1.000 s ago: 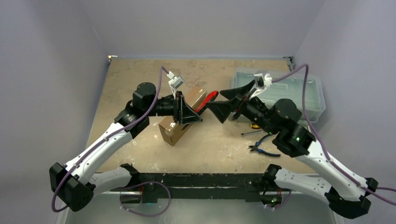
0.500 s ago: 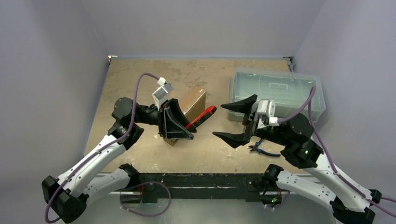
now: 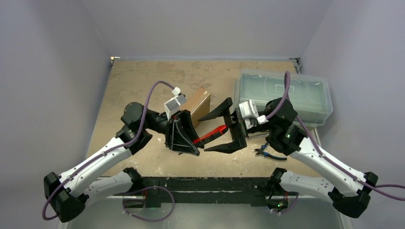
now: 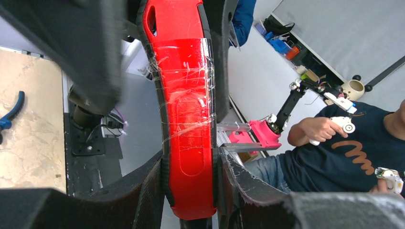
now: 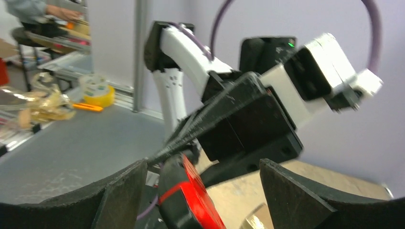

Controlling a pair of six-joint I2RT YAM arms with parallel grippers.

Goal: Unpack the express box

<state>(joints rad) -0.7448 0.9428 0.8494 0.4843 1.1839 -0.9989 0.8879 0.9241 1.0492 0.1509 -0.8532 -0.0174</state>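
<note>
Top external view: the left gripper (image 3: 191, 140) is clamped on a red cutter (image 3: 216, 132). The cutter's long axis points rightward, into the right gripper (image 3: 207, 137), which stands wide open around the free end. The box (image 3: 198, 101) lies flat just behind both grippers, nearer the left arm, and its lid looks closed. I judge a handover is next.

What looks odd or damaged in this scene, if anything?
The red tool, held off the table by the left gripper, has wrinkled clear tape wound around its body, which looks makeshift. Nothing looks spilled, and the express box shows no clear damage from above.
</note>
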